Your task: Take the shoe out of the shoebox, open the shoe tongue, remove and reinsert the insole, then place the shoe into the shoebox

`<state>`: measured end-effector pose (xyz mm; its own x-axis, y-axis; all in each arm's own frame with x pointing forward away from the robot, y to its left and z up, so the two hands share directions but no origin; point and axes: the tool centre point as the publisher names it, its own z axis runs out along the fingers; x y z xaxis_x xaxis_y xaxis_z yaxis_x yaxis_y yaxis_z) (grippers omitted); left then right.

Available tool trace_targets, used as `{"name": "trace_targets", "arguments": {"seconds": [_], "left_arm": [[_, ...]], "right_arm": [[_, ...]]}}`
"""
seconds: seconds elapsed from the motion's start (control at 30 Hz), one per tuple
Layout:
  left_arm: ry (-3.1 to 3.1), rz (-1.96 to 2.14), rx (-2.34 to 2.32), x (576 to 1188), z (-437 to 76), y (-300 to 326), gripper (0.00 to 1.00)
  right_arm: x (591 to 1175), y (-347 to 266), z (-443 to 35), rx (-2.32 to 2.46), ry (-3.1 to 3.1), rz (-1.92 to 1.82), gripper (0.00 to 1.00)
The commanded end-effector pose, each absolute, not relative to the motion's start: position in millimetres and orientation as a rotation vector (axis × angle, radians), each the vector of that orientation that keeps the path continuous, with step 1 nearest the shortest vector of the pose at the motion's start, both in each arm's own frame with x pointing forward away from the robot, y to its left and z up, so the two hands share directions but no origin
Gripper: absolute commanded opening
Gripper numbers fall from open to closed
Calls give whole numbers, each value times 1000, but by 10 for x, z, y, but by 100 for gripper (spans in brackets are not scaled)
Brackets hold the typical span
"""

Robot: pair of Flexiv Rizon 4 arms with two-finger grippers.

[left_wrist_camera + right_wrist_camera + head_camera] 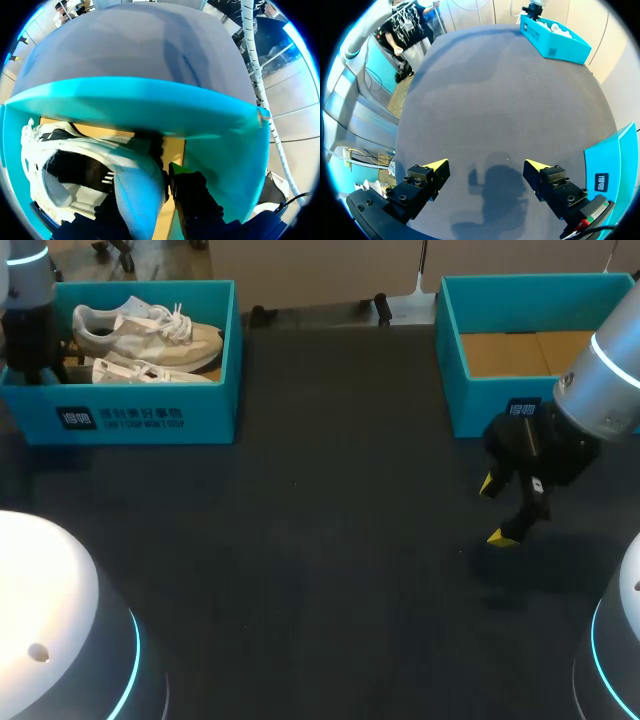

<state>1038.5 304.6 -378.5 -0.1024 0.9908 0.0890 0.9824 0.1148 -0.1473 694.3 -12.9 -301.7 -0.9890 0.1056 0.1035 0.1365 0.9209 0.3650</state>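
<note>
The right shoebox (447,360), at the upper right of the frame, is showing its brown cardboard floor. The left shoebox (150,418), at the upper left, is holding a white shoe (150,332) and a second shoe (150,372) before it. My right gripper (494,510) is hanging over the table (300,540) at the lower right, fingers released and wide apart. My left gripper (150,180) is sitting inside the left shoebox, against a shoe's heel. I cannot tell if it is grasping.

dim light, soft shadows, some glare
</note>
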Motion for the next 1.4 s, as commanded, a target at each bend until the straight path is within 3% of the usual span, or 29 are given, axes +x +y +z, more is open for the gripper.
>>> {"name": "trace_targets", "arguments": {"seconds": [0.03,0.83,1.4], "left_arm": [[-2221,80,-1975,10401,-3714,3034,0],[-2342,70,-1915,10542,-3224,3056,0],[-2392,-38,-1950,10430,-2234,3007,0]], "right_arm": [[6934,-124,-3018,-192,-3001,-574,100],[6934,-124,-3018,-192,-3001,-574,100],[6934,-124,-3018,-192,-3001,-574,100]]}}
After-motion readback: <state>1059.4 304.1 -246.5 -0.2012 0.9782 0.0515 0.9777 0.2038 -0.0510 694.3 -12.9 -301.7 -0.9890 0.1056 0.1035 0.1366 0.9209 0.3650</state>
